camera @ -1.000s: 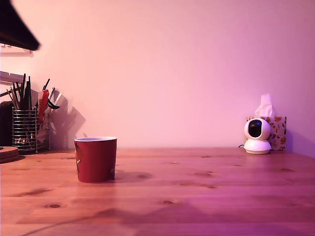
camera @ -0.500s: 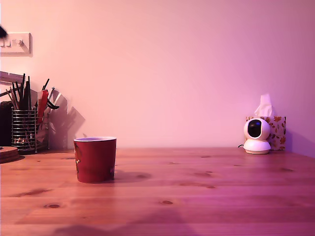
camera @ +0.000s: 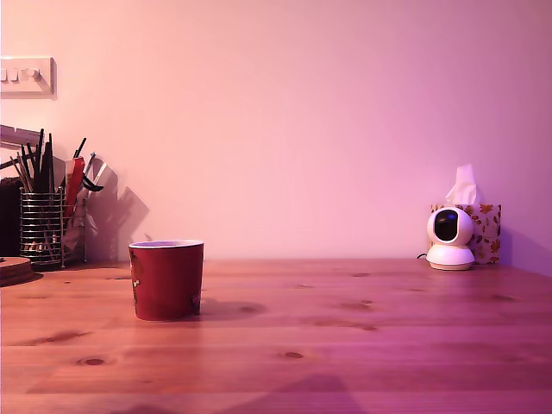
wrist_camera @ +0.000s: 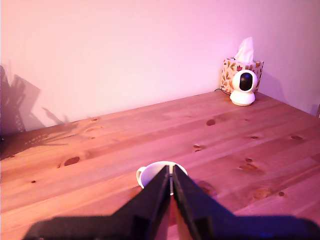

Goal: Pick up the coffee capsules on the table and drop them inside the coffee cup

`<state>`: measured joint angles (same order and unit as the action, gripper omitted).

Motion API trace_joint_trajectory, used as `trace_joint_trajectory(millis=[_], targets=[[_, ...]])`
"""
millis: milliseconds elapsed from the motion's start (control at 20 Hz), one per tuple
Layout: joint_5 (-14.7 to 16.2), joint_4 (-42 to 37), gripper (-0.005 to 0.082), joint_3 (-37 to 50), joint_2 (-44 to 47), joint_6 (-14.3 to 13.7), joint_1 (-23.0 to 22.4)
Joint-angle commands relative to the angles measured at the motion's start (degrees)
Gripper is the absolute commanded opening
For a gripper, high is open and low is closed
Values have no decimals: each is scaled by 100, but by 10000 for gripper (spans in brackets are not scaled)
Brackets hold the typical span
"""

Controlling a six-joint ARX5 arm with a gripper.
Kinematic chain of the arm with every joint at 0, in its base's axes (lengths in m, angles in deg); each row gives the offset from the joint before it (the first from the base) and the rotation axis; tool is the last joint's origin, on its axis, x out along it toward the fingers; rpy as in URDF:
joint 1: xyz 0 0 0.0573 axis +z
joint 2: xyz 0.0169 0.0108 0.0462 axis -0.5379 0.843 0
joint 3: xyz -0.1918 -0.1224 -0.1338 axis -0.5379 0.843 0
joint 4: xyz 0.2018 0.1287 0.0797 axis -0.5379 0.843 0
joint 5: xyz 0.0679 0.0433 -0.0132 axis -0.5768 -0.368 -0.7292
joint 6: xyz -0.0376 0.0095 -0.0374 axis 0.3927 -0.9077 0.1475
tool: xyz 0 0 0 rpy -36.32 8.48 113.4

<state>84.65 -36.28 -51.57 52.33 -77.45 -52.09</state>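
closed gripper [wrist_camera: 171, 185] short of the coffee cup [wrist_camera: 150, 172].

Wire utensil holder [camera: 43, 228] at the table's [camera: 362, 345] back left edge in the exterior view, white camera [camera: 451, 239] and tissue box [camera: 484, 231] back right, wall switch [camera: 27, 75]

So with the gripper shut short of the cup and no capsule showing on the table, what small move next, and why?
Probably lift and retreat. The gripper sits shut short of the red cup, nothing visible between its fingers, and the table shows no capsules; whether any lie inside the cup cannot be told.
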Motion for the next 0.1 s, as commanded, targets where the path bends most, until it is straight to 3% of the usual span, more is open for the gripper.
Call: trace_joint_trajectory(millis=[0,50], targets=[[-11,-55,-19,111,13,17,15],[-9,-55,-19,111,13,17,15]])
